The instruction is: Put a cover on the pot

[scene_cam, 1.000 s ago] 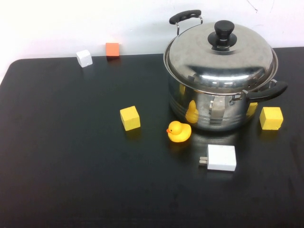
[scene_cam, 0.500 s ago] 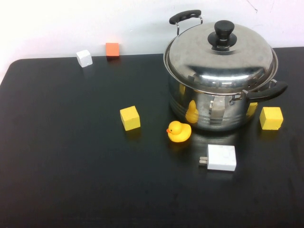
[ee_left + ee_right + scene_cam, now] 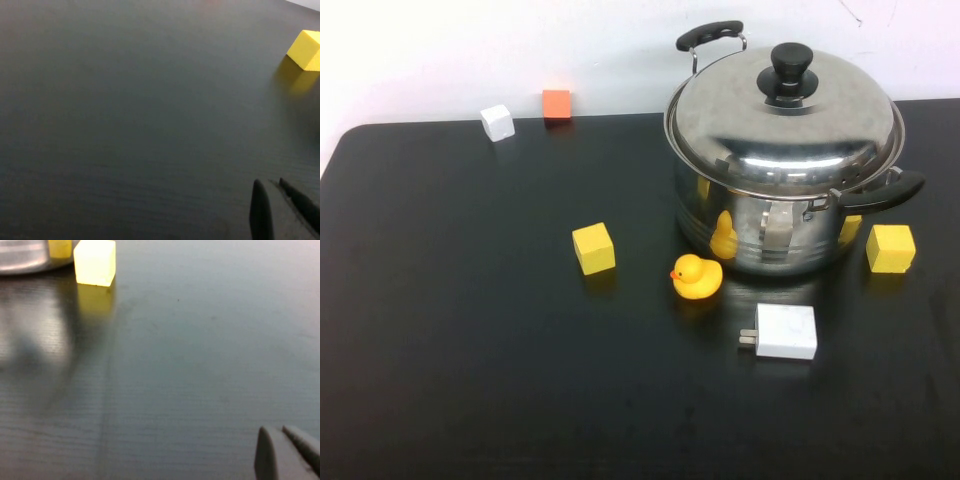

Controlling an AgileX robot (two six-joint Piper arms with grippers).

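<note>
The big shiny steel pot (image 3: 770, 235) stands at the back right of the black table, with black side handles (image 3: 880, 192). The domed steel lid (image 3: 785, 125) with its black knob (image 3: 790, 68) rests on the pot's rim. Neither arm shows in the high view. My left gripper (image 3: 270, 186) hangs over bare table near a yellow cube (image 3: 306, 50), shut and empty. My right gripper (image 3: 277, 430) is over bare table, shut and empty. A yellow cube (image 3: 95, 262) and the pot's base (image 3: 22, 257) lie far ahead of it.
A yellow rubber duck (image 3: 697, 277) and a white charger plug (image 3: 784, 332) lie in front of the pot. Yellow cubes sit left (image 3: 593, 248) and right (image 3: 890, 248) of it. A white cube (image 3: 498, 122) and an orange cube (image 3: 556, 104) sit at the back edge.
</note>
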